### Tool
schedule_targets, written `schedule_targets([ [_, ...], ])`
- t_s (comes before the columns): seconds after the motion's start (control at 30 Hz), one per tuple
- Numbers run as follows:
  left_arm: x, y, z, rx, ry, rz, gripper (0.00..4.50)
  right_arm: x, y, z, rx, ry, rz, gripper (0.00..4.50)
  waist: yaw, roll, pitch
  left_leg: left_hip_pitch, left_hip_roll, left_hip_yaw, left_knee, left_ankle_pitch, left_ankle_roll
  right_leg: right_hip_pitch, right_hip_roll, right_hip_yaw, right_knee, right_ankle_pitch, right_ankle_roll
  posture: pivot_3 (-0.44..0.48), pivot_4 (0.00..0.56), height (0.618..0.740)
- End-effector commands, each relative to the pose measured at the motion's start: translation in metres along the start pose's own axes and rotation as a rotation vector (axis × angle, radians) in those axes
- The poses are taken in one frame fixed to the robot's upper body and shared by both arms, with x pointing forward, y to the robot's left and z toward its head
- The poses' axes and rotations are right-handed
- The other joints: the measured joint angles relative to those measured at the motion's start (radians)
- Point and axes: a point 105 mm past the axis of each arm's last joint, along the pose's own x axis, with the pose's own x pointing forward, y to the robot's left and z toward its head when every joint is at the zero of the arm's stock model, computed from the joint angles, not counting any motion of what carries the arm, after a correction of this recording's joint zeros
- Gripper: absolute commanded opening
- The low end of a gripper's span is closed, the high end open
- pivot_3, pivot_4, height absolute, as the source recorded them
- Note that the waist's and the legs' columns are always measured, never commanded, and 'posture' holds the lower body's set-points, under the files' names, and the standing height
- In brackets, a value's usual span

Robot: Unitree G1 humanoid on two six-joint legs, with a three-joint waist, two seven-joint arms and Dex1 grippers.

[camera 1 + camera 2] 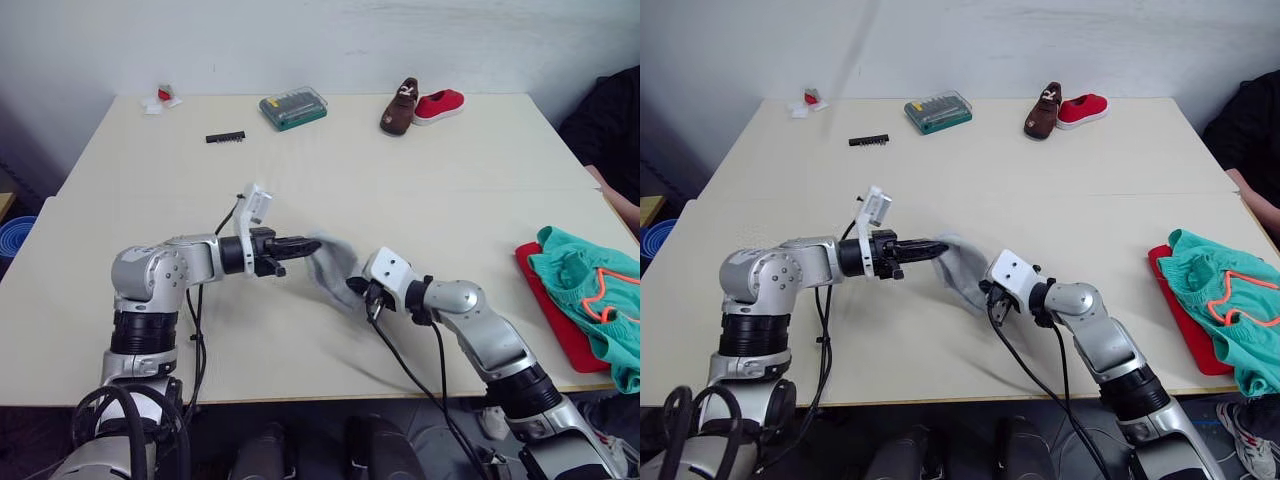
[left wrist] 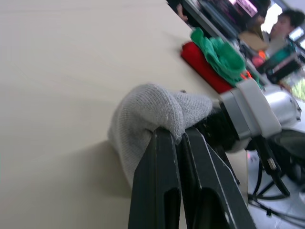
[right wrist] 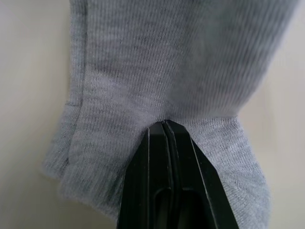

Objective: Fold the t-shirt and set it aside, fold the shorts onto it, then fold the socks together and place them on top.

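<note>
Left gripper [image 1: 312,242] pinches one end of the socks [image 1: 332,268], jaws pressed tight on knit. Socks hang between both tools, over the table [image 1: 420,190]. Right gripper [image 1: 357,285] clamps the other end. Soft, light, limp; grip by the edges.

Two shoes [image 1: 420,106] — one t-shirt [image 1: 560,318], one shorts [image 1: 590,290], one bit case [image 1: 294,107].

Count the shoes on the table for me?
2, both at the far edge: a brown shoe and a red shoe touching it on the robot's right. The folded shorts could hide something small.
</note>
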Motion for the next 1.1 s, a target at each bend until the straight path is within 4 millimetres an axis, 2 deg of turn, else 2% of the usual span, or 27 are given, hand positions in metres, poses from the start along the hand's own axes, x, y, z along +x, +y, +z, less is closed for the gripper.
schedule_targets([
  [0.03, 0.012, -0.013, -0.008, 0.108, 0.078, -0.058, 0.03, 0.002, 0.006, -0.019, 0.027, 0.072, 0.011, 0.00, 0.000, 0.000, 0.000, 0.000, 0.000, 0.000, 0.000, 0.000, 0.000, 0.000, 0.000, 0.000, 0.000, 0.000, 0.000, 0.000, 0.150, 0.740],
  [0.17, 0.023, -0.008, -0.015, 0.172, 0.121, -0.044, 0.03, 0.001, 0.005, -0.020, 0.027, 0.074, 0.007, 0.00, 0.000, 0.000, 0.000, 0.000, 0.000, 0.000, -0.001, 0.000, 0.000, 0.000, 0.000, 0.000, -0.001, 0.000, 0.000, 0.000, 0.150, 0.740],
  [0.37, 0.029, -0.006, 0.003, 0.238, 0.076, -0.020, 0.03, -0.003, 0.002, -0.022, 0.033, 0.082, -0.006, 0.00, 0.001, 0.000, 0.000, -0.001, 0.000, 0.000, -0.002, 0.000, 0.000, 0.000, 0.000, 0.000, -0.004, 0.000, 0.000, 0.000, 0.150, 0.740],
  [0.43, 0.019, -0.001, 0.009, 0.204, 0.052, -0.010, 0.03, -0.003, 0.002, -0.022, 0.034, 0.081, -0.008, 0.00, 0.001, 0.000, 0.000, -0.001, 0.000, 0.000, -0.002, 0.000, 0.000, 0.000, 0.000, 0.000, -0.004, 0.000, 0.000, 0.000, 0.150, 0.740],
  [0.53, -0.005, 0.019, 0.020, 0.090, -0.025, 0.057, 0.03, -0.002, 0.001, -0.021, 0.036, 0.078, -0.013, 0.00, 0.000, 0.000, 0.001, -0.001, 0.000, 0.000, -0.004, 0.001, 0.001, -0.001, 0.000, 0.000, -0.005, 0.000, 0.000, 0.000, 0.150, 0.740],
  [0.63, -0.025, 0.035, 0.022, -0.006, -0.073, 0.139, 0.03, -0.002, 0.001, -0.020, 0.035, 0.077, -0.014, 0.00, 0.000, 0.000, 0.001, -0.001, 0.000, 0.000, -0.005, 0.004, 0.006, -0.001, 0.000, -0.001, -0.006, 0.000, 0.000, 0.000, 0.150, 0.740],
  [0.77, -0.041, 0.044, 0.008, -0.084, -0.078, 0.205, 0.03, -0.001, 0.001, -0.020, 0.034, 0.074, -0.013, 0.00, 0.000, 0.000, 0.001, -0.001, 0.000, -0.001, -0.006, 0.004, 0.006, 0.000, 0.000, -0.001, -0.007, 0.000, 0.000, 0.000, 0.150, 0.740],
  [0.93, -0.040, 0.046, -0.024, -0.146, -0.027, 0.267, 0.03, 0.000, 0.002, -0.018, 0.031, 0.069, -0.001, 0.00, 0.000, 0.000, 0.001, -0.001, 0.000, -0.001, -0.007, 0.001, 0.001, 0.000, 0.000, -0.001, -0.007, 0.000, 0.000, 0.000, 0.150, 0.740],
  [1.1, -0.039, 0.033, -0.021, -0.242, -0.106, 0.236, 1.39, 0.000, 0.003, -0.018, 0.028, 0.070, 0.010, 0.00, 0.000, -0.001, 0.001, 0.000, 0.000, -0.001, -0.007, 0.001, 0.000, 0.000, 0.000, -0.001, -0.007, 0.000, 0.000, 0.000, 0.150, 0.740],
])
